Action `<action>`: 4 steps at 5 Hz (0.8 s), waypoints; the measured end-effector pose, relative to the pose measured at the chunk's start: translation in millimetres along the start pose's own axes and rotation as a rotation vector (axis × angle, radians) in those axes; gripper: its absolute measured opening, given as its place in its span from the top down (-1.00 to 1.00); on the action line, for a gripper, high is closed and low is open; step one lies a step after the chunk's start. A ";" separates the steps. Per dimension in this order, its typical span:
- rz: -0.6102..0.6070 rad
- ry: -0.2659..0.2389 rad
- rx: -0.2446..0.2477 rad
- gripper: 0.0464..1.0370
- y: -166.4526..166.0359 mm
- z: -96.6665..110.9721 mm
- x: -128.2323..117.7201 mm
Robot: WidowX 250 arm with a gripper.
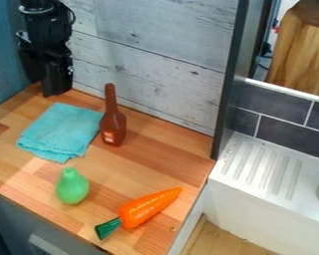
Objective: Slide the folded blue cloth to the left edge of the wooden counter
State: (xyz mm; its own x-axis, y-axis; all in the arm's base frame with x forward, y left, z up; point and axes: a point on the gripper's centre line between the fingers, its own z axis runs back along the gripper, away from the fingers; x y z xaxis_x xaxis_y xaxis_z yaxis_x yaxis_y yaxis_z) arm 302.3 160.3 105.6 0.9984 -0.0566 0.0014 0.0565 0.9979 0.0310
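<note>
The black gripper (pixel 57 82) hangs at the upper left, close above the back left corner of the wooden counter, behind the cloth and touching none of the objects. A folded turquoise cloth (pixel 61 130) lies just in front of it. Right of the cloth a brown bottle (pixel 113 122) stands upright near the back wall. The green pear (pixel 72 186) is near the counter's front edge. To its right lies an orange carrot (pixel 149 208) with a dark green top pointing to the lower left.
The wooden counter (pixel 159 144) is bordered by a pale plank wall (pixel 149 60) behind. A dark upright panel (pixel 230 84) rises at its back right corner. Further right are a white ribbed drainboard (pixel 262 167) and dark tiles (pixel 275 104).
</note>
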 end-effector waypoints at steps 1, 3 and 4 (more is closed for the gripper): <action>-0.002 0.025 -0.015 -0.93 -1.6 -11.0 -1.1; 0.041 -0.075 -0.016 -0.93 10.1 -31.1 11.4; 0.068 -0.039 -0.031 -0.93 12.4 -56.1 14.6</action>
State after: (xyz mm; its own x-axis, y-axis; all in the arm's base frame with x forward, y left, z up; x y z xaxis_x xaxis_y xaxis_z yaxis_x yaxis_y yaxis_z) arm 317.8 173.6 49.9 0.9991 0.0104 0.0412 -0.0104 0.9999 -0.0017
